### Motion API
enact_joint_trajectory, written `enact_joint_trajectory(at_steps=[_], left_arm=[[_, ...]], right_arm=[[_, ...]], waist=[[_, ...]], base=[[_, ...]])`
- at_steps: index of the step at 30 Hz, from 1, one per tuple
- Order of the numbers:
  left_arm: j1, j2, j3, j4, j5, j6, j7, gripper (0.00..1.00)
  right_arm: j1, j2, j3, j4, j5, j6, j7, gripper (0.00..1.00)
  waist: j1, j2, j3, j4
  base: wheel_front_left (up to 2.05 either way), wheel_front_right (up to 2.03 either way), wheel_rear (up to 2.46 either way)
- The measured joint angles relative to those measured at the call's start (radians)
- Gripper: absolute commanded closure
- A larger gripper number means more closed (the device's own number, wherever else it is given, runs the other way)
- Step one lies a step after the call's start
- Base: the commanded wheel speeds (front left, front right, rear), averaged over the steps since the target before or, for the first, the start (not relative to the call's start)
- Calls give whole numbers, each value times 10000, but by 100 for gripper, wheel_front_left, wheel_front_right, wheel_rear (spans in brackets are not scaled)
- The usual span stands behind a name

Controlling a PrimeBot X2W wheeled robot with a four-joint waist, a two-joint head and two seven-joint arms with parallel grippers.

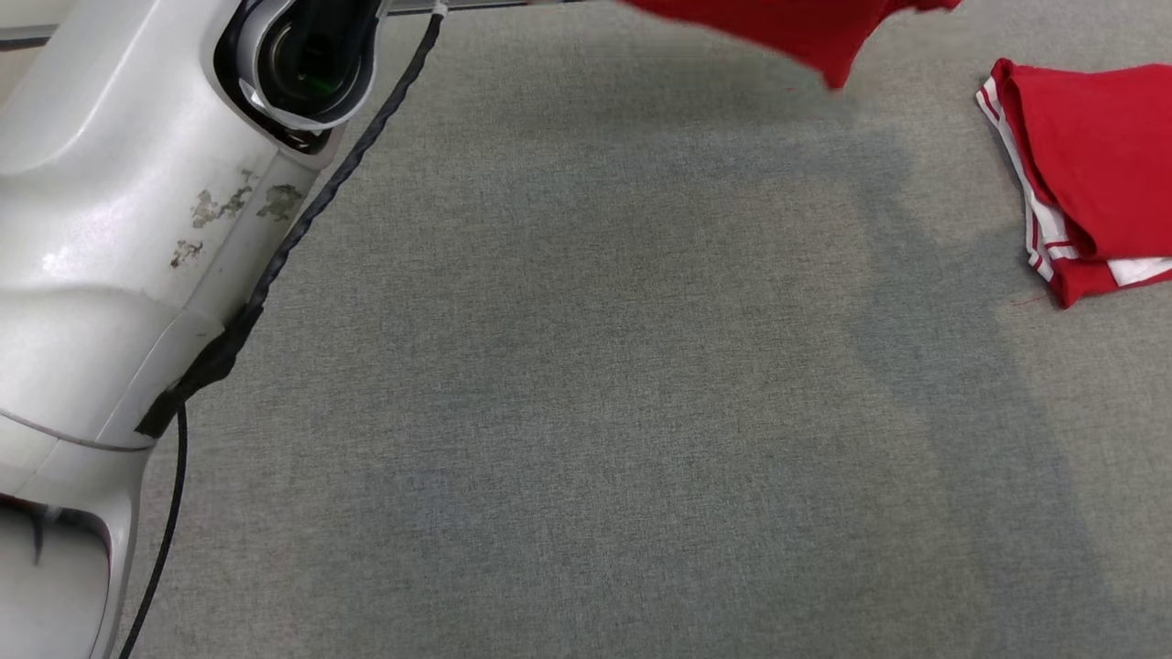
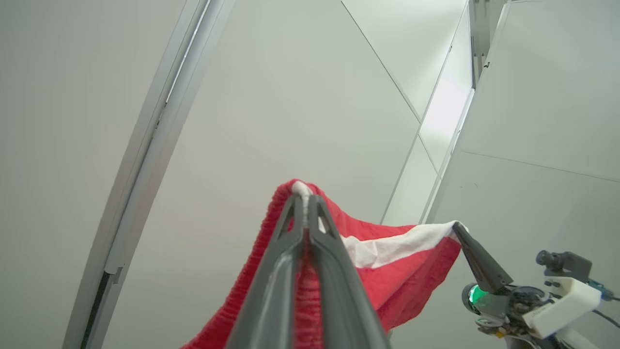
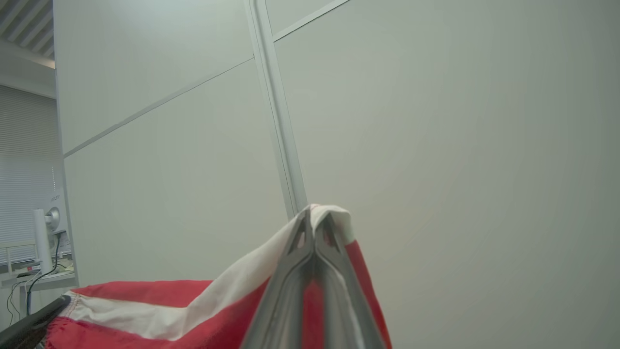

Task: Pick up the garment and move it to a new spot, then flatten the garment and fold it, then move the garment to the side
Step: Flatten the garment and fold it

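We find no text, label or number that we can read; a faint mark on the back of the white desk monitor [image 3: 50, 216] is too small to make out

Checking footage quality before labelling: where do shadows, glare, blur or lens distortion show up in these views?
Head view: soft, broad shadows lie on the grey fabric surface below the hanging red garment. Left wrist view: the wide lens bows the wall rail, and a wall panel glares. Right wrist view: flat, even light; the right gripper blurs near the lens.
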Motion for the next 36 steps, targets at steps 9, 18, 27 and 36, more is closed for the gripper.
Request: enact_joint_trajectory(at_steps=[9,18,27,36], left_arm=[[2711,838,-1011,-1534,-157,-12,-303,100],[7887,1179,-1218,-2274,663,-12,-318,100],[10666,1438,-468,-2658,2328,-13,-318,100],[12390,2378,-692,-3229,2357,-13,-299,100]], right_arm=[[3074,-815,211,-976,-25,0,-13,100],[9020,-462,780,-1298,316,0,-13,100],[11309,-861,639,-2069,1289,0,290,100],[13508,-1889,115,-3963,2230,2,1267,100]], waist=[[0,0,-3,392],[0,0,-261,649],[0,0,-936,668],[0,0,-1644,855]], base=[[0,0,0],[0,0,0],[0,0,0],[0,0,0]])
